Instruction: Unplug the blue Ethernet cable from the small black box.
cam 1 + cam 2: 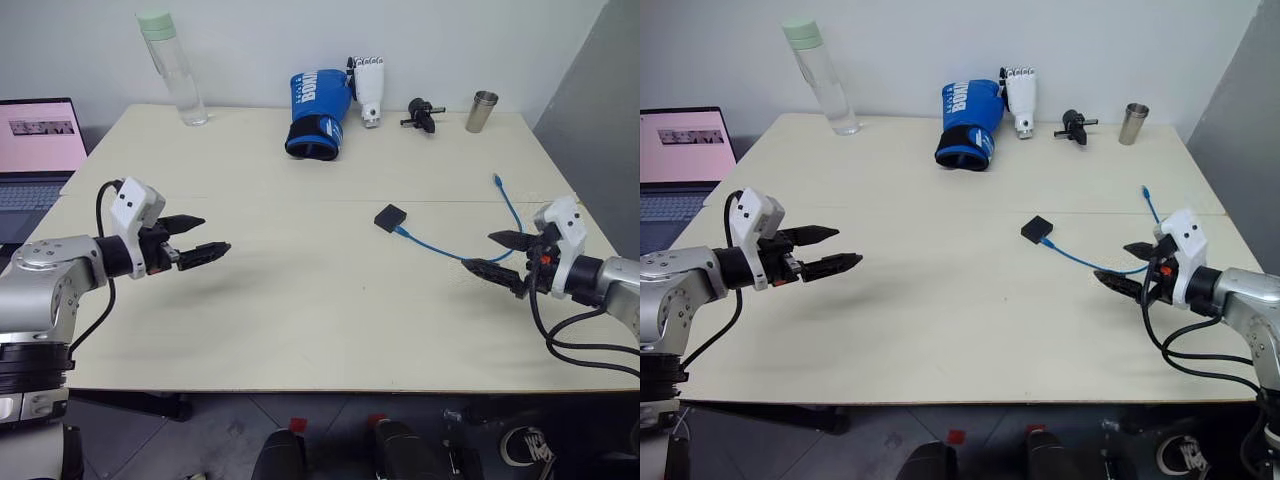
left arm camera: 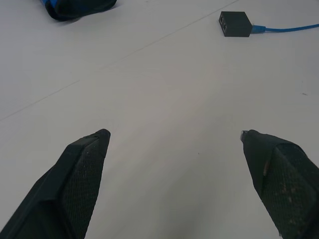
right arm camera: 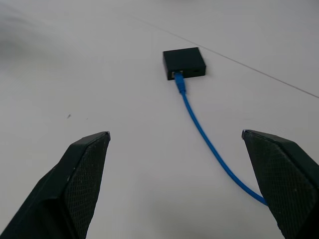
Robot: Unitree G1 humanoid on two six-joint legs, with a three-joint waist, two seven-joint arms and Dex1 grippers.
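**Cable still plugged in, both grippers hovering with fingers spread**

The small black box (image 1: 390, 216) lies flat on the pale tabletop (image 1: 300, 300), right of centre, a matte square block turned corner-on to the robot. The blue Ethernet cable (image 3: 199, 127) is seated in a port on the box's side; from the right wrist view the plug looks blue-booted, though its clip is too small to make out. From there the thin bright cord runs across the tabletop toward the right gripper (image 1: 500, 254), passes behind its fingers, then loops back up toward the far right edge, where its free end (image 1: 496, 180) lies loose.

The right gripper hangs well above the tabletop near the cable's bend, fingers spread wide and holding nothing. The left gripper (image 1: 197, 237) hovers well apart on the left side, fingers likewise spread and empty, pointing toward the box.

Along the back edge stand a clear bottle (image 1: 175, 70), a blue boxing glove (image 1: 318, 115) and a metal cup (image 1: 481, 111).
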